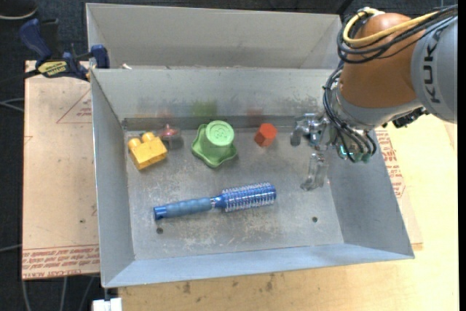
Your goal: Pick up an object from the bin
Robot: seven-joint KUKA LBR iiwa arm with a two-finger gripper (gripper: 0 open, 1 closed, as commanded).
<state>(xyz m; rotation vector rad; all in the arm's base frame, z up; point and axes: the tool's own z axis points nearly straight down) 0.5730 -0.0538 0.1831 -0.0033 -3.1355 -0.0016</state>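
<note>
Far right inside bin [111, 156], arm [378, 76] low.

The arm [439, 76] is cut off by the picture's edge at three o'clock, and its orange cover [378, 65] hides the bin's [218, 40] corner at two o'clock. Just at the three o'clock side of the yellow block [148, 150] lies a small reddish thing [170, 132], too small to identify. Two dark specks [314, 219] on the bin floor, at five and seven o'clock, may be holes or crumbs.
</note>
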